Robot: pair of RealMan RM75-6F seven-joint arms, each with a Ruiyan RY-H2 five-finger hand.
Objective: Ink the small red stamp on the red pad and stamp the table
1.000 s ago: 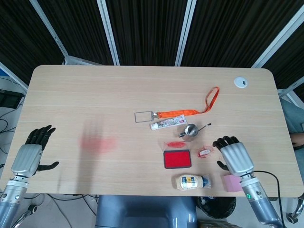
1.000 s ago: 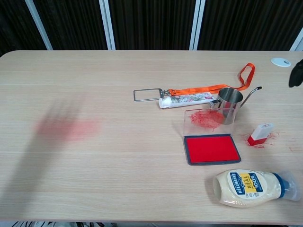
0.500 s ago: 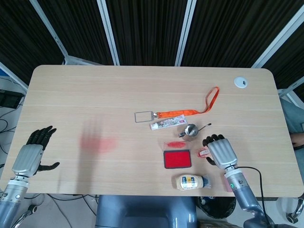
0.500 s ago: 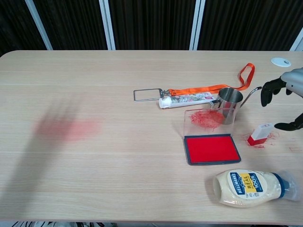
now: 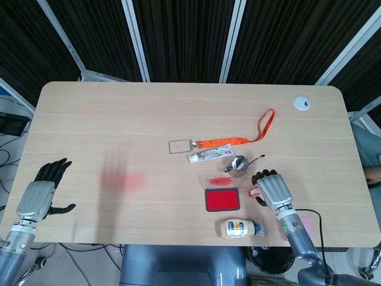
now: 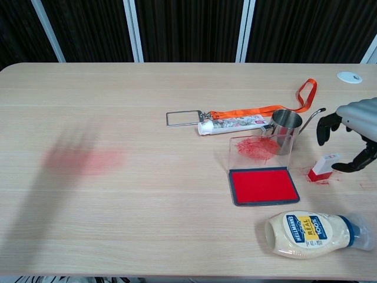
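Head view, left to right. Left hand, lower left: fingers spread, holding nothing. Red pad, lower centre, lid open. Small red stamp, lower right, just right of the pad. Right hand: fingers apart around the stamp, not yet closed. Pinch your stamp's white top squarely; keep it upright.

Pale wooden table before dark slatted panels.
White posts divide the panels (cables trail at far left).

Right hand cut by chest view's edge; bottle label legible.
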